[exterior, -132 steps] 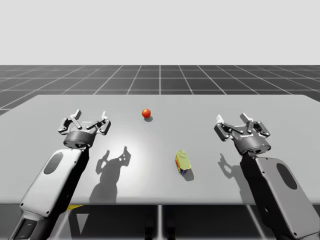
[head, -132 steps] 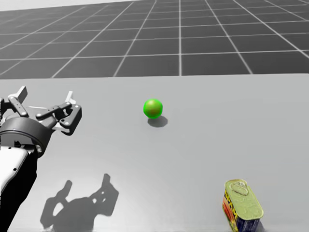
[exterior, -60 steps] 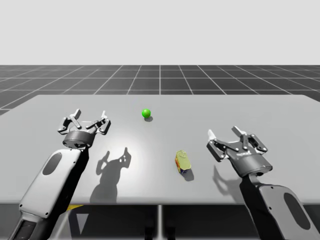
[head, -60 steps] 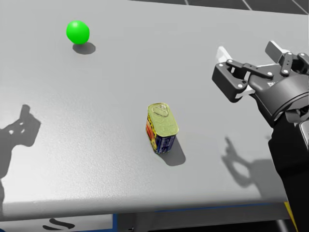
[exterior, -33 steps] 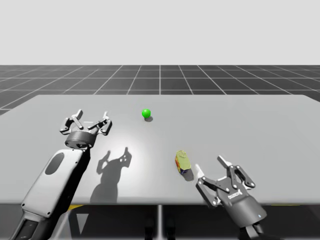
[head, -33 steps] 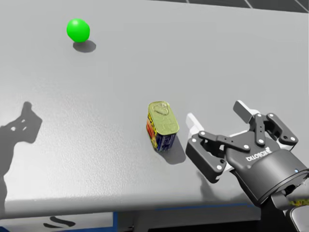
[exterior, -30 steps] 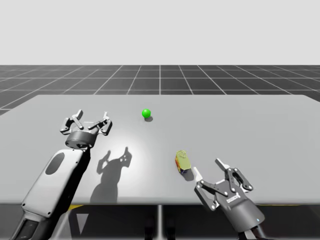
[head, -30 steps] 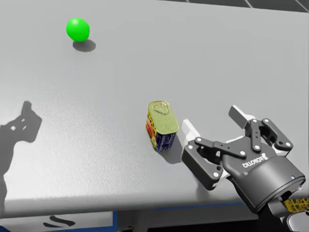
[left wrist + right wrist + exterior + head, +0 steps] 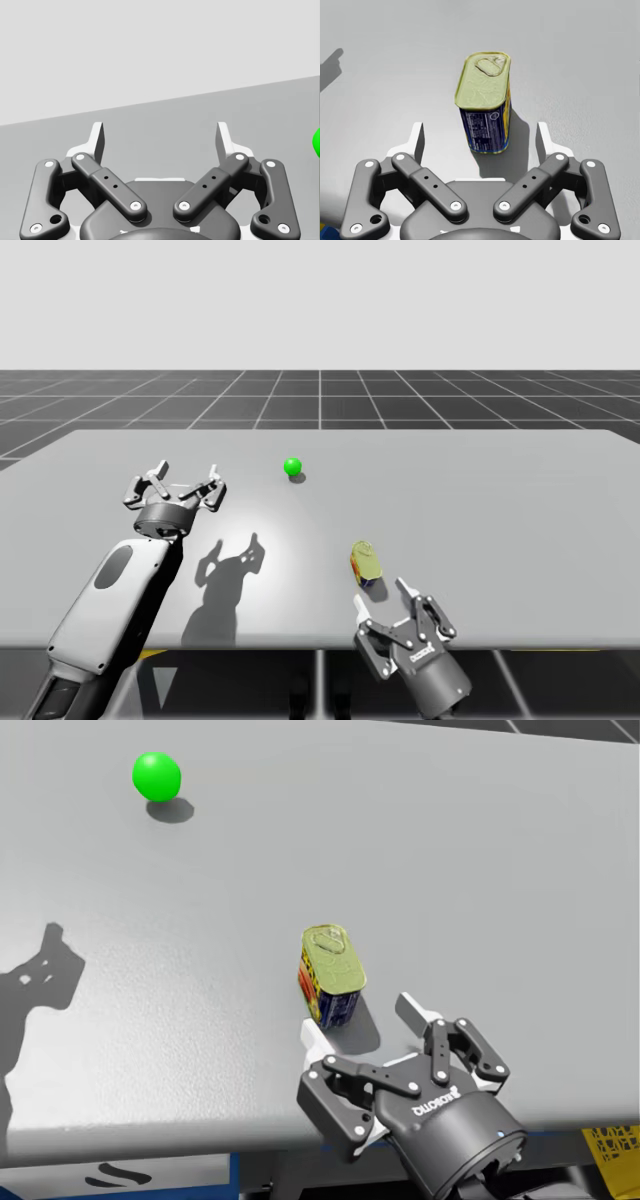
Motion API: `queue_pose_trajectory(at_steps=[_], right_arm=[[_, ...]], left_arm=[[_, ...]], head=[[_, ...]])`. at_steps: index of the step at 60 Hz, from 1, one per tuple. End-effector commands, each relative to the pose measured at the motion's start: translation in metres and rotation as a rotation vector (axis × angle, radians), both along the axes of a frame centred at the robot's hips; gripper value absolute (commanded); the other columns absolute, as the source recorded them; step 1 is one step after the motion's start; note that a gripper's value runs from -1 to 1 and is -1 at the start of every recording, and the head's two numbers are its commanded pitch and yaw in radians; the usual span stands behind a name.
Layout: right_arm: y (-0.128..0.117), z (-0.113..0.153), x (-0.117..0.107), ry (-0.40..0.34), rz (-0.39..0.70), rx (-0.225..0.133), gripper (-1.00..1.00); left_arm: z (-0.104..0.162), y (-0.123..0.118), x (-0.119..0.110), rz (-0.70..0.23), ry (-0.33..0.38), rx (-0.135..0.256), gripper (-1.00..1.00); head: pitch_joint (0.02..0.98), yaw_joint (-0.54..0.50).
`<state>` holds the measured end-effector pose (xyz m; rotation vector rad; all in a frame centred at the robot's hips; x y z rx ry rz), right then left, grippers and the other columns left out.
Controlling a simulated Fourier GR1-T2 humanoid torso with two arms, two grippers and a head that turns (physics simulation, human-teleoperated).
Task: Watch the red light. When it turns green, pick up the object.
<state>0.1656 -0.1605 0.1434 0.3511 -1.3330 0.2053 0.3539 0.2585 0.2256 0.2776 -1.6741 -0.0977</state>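
Note:
The light is a small green ball at the table's far middle, and it also peeks in beside my left gripper. A rectangular can with a gold lid and blue-and-red sides stands upright near the front edge. My right gripper sits open at the front edge, aimed at the can, which stands just ahead of its spread fingers, untouched. My left gripper hovers open and empty over the table's left side.
The grey table carries nothing else. Its front edge runs right under my right gripper. Arm shadows lie on the left half.
The light was red in the earliest high view and is green now. My right gripper swung back and left to the front edge behind the can. My head turned down and right early on.

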Motion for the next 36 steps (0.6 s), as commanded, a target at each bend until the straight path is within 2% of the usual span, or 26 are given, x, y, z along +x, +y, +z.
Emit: queue_pose_trajectory(at_steps=[1, 6, 11, 15, 18, 22, 29, 33, 36], right_arm=[[0.010, -0.010, 0.012, -0.011, -0.052, -0.039, -1.00], [0.012, -0.014, 0.019, 0.001, -0.070, -0.047, -1.00], [0.016, -0.021, 0.029, -0.008, -0.099, -0.088, -1.00], [0.020, -0.023, 0.035, -0.002, -0.098, -0.099, -1.00], [0.023, -0.025, 0.040, -0.005, -0.105, -0.120, -1.00], [0.026, -0.026, 0.045, 0.009, -0.103, -0.118, -1.00], [0.030, -0.026, 0.054, 0.008, -0.110, -0.140, -1.00], [0.031, -0.027, 0.059, -0.020, -0.128, -0.180, -1.00], [0.031, -0.027, 0.059, -0.018, -0.137, -0.186, -1.00]], left_arm=[[0.000, 0.000, 0.000, 0.000, 0.000, 0.000, -1.00], [0.000, 0.000, 0.000, 0.000, 0.000, -0.001, -1.00], [0.000, 0.000, 0.000, 0.001, 0.000, -0.002, -1.00], [0.000, 0.000, 0.000, 0.000, 0.000, -0.001, -1.00], [0.000, 0.000, 0.000, 0.000, 0.000, 0.000, -1.00], [0.000, 0.000, 0.001, 0.000, 0.001, 0.000, -1.00], [0.000, 0.000, 0.001, -0.002, 0.004, 0.002, -1.00], [0.000, 0.000, 0.001, -0.002, 0.005, 0.001, -1.00], [0.000, 0.000, 0.001, -0.002, 0.005, 0.001, -1.00]], head=[[0.899, -0.17], [0.899, -0.17], [0.899, -0.16], [0.899, -0.16], [0.898, -0.15], [0.897, -0.15], [0.895, -0.15], [0.892, -0.15], [0.892, -0.15]])
